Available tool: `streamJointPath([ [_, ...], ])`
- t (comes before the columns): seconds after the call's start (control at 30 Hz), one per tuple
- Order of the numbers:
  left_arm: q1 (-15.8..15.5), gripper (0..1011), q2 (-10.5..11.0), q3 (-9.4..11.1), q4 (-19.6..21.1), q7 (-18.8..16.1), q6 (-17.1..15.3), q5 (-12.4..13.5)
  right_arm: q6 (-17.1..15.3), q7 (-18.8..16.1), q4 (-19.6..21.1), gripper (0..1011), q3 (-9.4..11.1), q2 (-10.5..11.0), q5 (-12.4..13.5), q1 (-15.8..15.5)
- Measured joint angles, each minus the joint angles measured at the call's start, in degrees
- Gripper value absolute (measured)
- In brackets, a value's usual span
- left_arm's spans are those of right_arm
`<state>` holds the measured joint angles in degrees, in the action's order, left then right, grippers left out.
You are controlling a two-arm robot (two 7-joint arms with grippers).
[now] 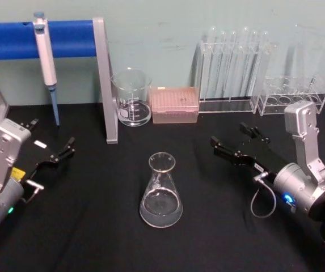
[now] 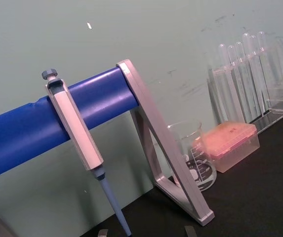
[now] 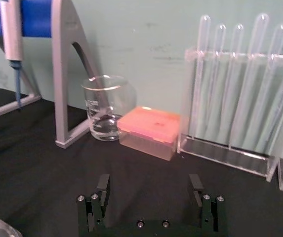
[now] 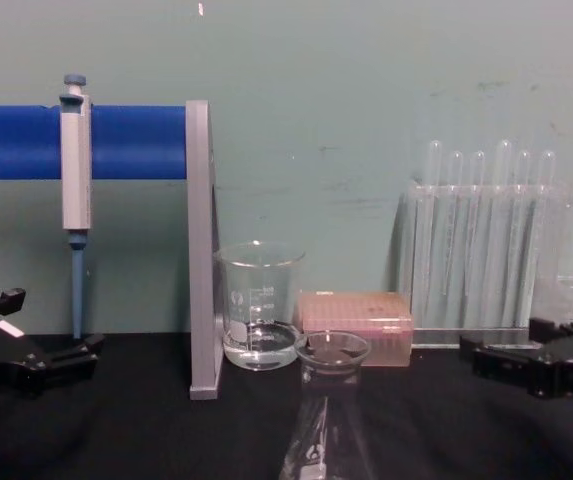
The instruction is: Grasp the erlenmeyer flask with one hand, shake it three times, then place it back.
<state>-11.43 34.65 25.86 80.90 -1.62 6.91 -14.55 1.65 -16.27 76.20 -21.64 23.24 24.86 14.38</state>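
erlenmeyer flask is standing upright mid-tabletop, toward the front edge, nothing gripping it. Right gripper is hovering off to the flask's right, fingers spread apart, well clear of the glass. Left gripper is sitting near the left edge, jaws apart too. Beaker and pink tip box are sitting along the back edge

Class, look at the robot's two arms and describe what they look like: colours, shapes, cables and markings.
Both arms have silver-grey boxy links and round wrists ending in black two-fingered pincers. The left pincer has a white label, with a yellow sticker on the wrist. The right pincer has a small white label, a grey cable loop and a blue light.
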Motion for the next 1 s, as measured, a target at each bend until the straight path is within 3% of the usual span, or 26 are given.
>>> streamJointPath([
  [0.53,0.0,1001,0.0,0.0,0.0,0.0,0.0,0.0,-0.8,0.1,-3.6,1000,1.1,-2.9,-2.2,0.8],
  [1.0,0.0,1001,0.0,0.0,0.0,0.0,0.0,0.0,-0.9,-0.5,-3.7,1000,1.2,-2.9,-2.2,0.8],
])
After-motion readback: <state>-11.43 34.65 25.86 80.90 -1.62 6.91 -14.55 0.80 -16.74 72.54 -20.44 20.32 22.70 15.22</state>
